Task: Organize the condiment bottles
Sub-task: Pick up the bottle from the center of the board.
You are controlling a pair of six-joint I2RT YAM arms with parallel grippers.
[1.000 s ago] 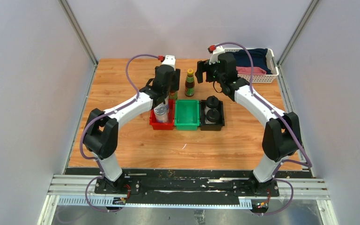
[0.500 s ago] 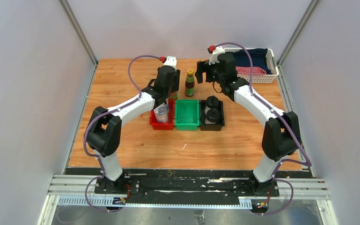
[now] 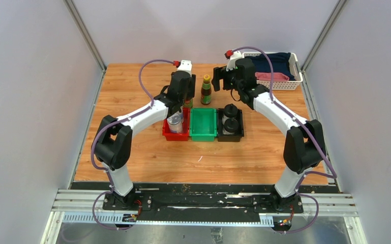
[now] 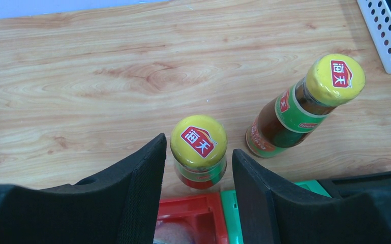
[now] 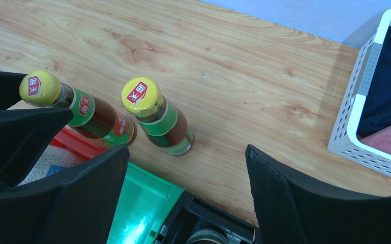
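**Left end effector straddling a yellow-capped bottle**

The left end effector (image 4: 198, 151) is standing spread around a yellow-capped bottle (image 4: 199, 142), one finger on each side, with a thin gap showing at both. That bottle is standing upright just behind the red bin (image 3: 175, 137), toward the far edge of the bench (image 3: 132, 101). A second yellow-capped bottle (image 3: 205, 90) is standing just beside it, behind the green bin (image 3: 203, 136). The right end effector (image 5: 185, 152) is hovering near this one, spread wide and pinching nothing. A silver-lidded jar (image 3: 175, 122) is sitting in the red bin, and two black-capped bottles (image 3: 230, 110) are sitting in the black bin (image 3: 230, 137). A white basket (image 3: 284, 85) is occupying the far right corner.
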